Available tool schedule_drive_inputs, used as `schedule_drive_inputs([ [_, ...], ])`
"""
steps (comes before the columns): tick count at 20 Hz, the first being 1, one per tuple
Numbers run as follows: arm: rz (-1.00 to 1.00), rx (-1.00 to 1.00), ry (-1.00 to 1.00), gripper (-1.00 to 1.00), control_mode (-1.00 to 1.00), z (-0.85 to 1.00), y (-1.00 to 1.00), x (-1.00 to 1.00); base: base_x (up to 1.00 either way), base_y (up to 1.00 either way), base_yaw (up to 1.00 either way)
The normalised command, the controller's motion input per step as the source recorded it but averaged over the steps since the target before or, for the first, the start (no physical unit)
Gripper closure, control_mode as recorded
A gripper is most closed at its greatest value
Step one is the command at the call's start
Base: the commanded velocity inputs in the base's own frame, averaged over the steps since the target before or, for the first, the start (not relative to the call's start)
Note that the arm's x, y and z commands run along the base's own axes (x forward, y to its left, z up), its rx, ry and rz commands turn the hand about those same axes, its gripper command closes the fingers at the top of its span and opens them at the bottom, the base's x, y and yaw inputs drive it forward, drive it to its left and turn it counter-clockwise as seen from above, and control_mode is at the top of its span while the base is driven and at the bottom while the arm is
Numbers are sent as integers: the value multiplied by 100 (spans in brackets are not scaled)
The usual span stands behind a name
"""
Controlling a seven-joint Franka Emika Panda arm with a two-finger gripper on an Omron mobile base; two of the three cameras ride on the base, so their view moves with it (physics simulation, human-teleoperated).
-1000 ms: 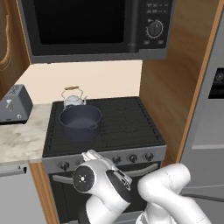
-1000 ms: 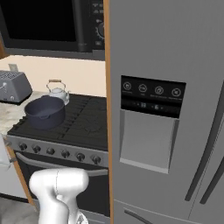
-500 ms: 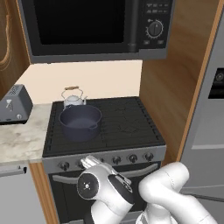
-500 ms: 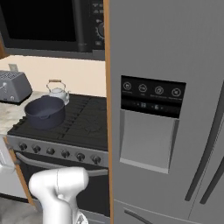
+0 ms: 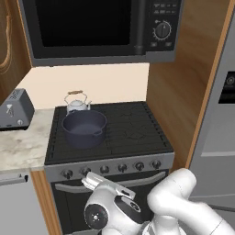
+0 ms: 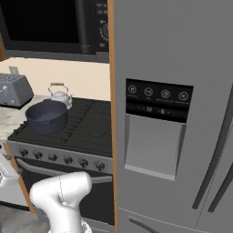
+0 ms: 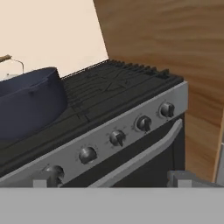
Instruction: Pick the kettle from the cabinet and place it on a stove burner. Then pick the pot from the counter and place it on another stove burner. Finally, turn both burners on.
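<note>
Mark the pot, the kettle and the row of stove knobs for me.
pot (image 5: 84, 129), left base view, front wall.
kettle (image 6: 60, 96), right base view, body.
stove knobs (image 7: 117, 138), hand view, middle knob.

Above the range in front of me hangs a black microwave (image 5: 98, 27) with a round dial at its right. Behind it the wall (image 5: 105, 82) is plain cream. A wood panel (image 5: 183, 87) stands to my right, then a grey fridge (image 6: 173, 113) with a dark dispenser panel. A grey toaster (image 5: 16, 110) sits at left.
</note>
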Motion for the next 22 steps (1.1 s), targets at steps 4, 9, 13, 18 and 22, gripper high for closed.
schedule_drive_inputs([
  [4, 10, -5, -14, -100, -100, -3, 6, 0, 0, 0, 0],
  [9, 4, -6, -8, -100, -100, 0, 0, 6, 0, 0, 0],
  [13, 1, -5, -5, -100, -100, -3, 1, 22, 0, 0, 0],
  [18, 0, -6, -1, -100, -100, -12, 22, 27, 0, 0, 0],
  [22, 0, -7, 0, -100, -100, -20, 27, 20, 0, 0, 0],
])
